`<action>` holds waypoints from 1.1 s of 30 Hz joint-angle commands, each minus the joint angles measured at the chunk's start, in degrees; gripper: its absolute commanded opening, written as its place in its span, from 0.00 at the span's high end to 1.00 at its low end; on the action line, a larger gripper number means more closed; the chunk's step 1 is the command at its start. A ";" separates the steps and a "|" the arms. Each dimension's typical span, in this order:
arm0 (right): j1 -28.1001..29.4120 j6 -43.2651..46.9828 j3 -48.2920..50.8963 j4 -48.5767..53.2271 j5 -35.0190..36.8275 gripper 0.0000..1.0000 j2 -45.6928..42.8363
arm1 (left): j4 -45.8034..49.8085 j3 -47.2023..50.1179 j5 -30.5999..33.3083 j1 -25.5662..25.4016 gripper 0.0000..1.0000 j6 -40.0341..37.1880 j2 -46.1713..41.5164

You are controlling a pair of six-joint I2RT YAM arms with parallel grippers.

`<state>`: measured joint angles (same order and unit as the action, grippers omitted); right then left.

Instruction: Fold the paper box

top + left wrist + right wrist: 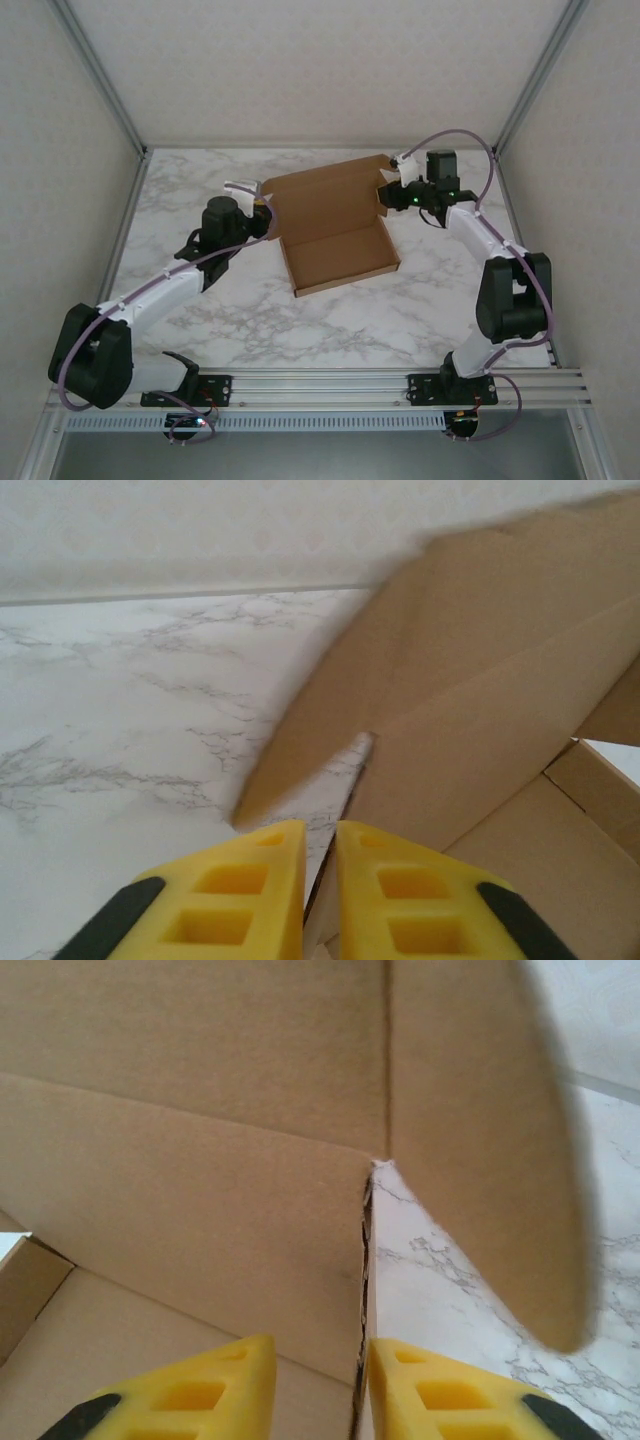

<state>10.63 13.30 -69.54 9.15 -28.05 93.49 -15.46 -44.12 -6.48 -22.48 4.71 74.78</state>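
Note:
The paper box [335,235] lies mid-table as a shallow brown tray with its lid panel raised at the back. My left gripper [262,207] is at the box's left edge. In the left wrist view its yellow fingers [270,880] stand almost together, shut on a thin cardboard edge of the box [480,730], beside a rounded side flap [320,750]. My right gripper [388,190] is at the box's right edge. Its jaws [320,1345] are part open around an edge-on cardboard wall [362,1290] that lies against the right finger. A rounded flap [490,1160] hangs to the right.
The white marble table [250,320] is boxed in by pale walls and metal corner posts [100,75]. An aluminium rail [320,385] carrying both arm bases runs along the near edge. Bare marble lies in front of the box.

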 commanded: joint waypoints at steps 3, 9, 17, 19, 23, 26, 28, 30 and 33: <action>2.01 -2.23 4.17 -3.38 5.98 0.78 -5.58 | 0.26 -2.55 -0.64 -0.67 0.93 0.81 1.82; 4.85 -7.66 9.60 -7.18 13.80 0.90 -10.79 | -0.85 -2.39 -0.92 -0.81 0.98 2.55 2.82; 7.66 -19.97 21.38 -17.92 22.82 0.98 -19.56 | -8.44 -0.33 1.40 -2.35 1.00 6.36 3.25; 9.09 -20.91 23.94 -20.33 25.85 0.98 -21.77 | -10.49 -0.01 3.77 -3.77 1.00 5.96 3.43; 12.33 -21.36 30.13 -29.47 31.32 0.98 -25.29 | -16.44 1.40 9.45 -6.91 1.00 3.47 3.53; 13.92 -21.89 33.06 -35.23 34.20 0.97 -25.82 | -22.36 3.56 13.25 -8.30 1.00 2.20 3.85; 14.91 -22.09 34.39 -38.84 36.25 0.97 -25.29 | -26.36 5.18 15.37 -9.08 1.00 1.78 4.39; 15.53 -23.12 35.43 -42.14 38.47 0.97 -24.20 | -30.12 6.39 16.65 -9.86 1.00 1.24 5.39; 17.23 -23.32 36.75 -47.72 42.65 0.93 -21.51 | -35.48 7.67 18.83 -10.77 1.00 0.30 7.57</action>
<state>25.98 -8.60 -33.95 -27.73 10.22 70.26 -41.87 -37.67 9.56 -31.86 6.63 80.64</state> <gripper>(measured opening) 0.068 0.055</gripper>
